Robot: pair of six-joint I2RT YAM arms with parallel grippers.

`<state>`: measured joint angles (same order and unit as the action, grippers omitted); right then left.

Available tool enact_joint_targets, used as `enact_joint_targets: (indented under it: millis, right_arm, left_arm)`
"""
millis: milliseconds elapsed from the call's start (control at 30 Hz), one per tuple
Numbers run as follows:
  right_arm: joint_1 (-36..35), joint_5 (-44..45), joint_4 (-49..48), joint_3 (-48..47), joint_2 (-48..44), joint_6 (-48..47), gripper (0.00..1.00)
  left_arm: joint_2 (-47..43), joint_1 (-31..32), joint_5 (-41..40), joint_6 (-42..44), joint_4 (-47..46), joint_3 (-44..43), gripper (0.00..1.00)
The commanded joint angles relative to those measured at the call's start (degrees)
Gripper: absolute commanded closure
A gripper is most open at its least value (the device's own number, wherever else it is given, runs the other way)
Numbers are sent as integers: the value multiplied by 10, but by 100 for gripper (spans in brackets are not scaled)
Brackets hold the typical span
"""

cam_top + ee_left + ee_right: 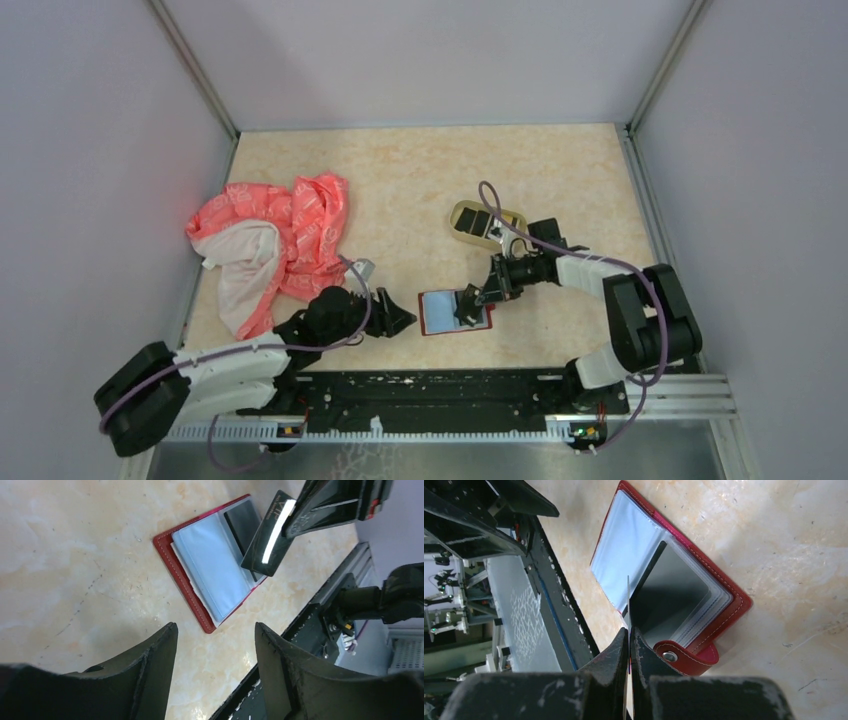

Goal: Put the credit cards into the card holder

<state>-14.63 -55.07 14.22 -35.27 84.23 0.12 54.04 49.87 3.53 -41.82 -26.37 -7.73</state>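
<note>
Even soft light, blurred near foregrounds

top: high, looking down | wrists: close, oblique; all share card holder (438,312)

card holder (438,312): red cover, pale stitching, light-blue clear sleeves | credit card (267,540): dark, one pale stripe | counter (420,180): beige, marbled | cloth (270,245), left of frame: coral-pink, white print, white lining | oval tray (458,213): tan | left gripper (215,629), right gripper (629,635): black
</note>
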Motion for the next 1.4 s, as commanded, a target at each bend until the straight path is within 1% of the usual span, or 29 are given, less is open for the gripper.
enact_joint_targets:
  millis: [0, 67, 167, 200, 300, 400, 567, 667, 933, 1067, 1167, 1367]
  right_arm:
    - [-7, -5, -20, -14, 16, 18, 100]
    - [-8, -9, -19, -16, 26, 20, 100]
    - [-11, -17, -12, -24, 46, 21, 100]
    - [-12, -16, -8, -27, 53, 21, 100]
    - [-13, -13, -3, -35, 68, 27, 100]
    - [-17, -4, -5, -42, 76, 43, 100]
    - [-26, -2, 8, -61, 101, 45, 100]
    - [-33, 1, 32, -76, 118, 30, 100]
    - [-54, 5, 70, -101, 145, 6, 100]
    - [-57, 9, 92, -112, 159, 1, 100]
    - [-58, 28, 106, -121, 165, 1, 100]
    - [-59, 30, 143, -146, 194, -27, 100]
  left_arm:
    - [70, 36, -82, -37, 56, -57, 37]
    - [112, 46, -100, -48, 75, -76, 38]
    - [163, 58, -123, -57, 104, -107, 47]
    - [179, 61, -131, -58, 118, -119, 48]
    - [219, 65, -147, -60, 147, -149, 49]
    - [244, 67, -142, -55, 136, -158, 49]
    - [270, 67, -136, -43, 128, -174, 49]
    - [282, 66, -142, -36, 134, -185, 49]
    - [314, 66, -157, -23, 157, -211, 54]
    - [325, 66, -167, -19, 161, -217, 54]
    - [331, 65, -175, -13, 161, -223, 55]
    - [347, 64, -184, 11, 157, -237, 55]
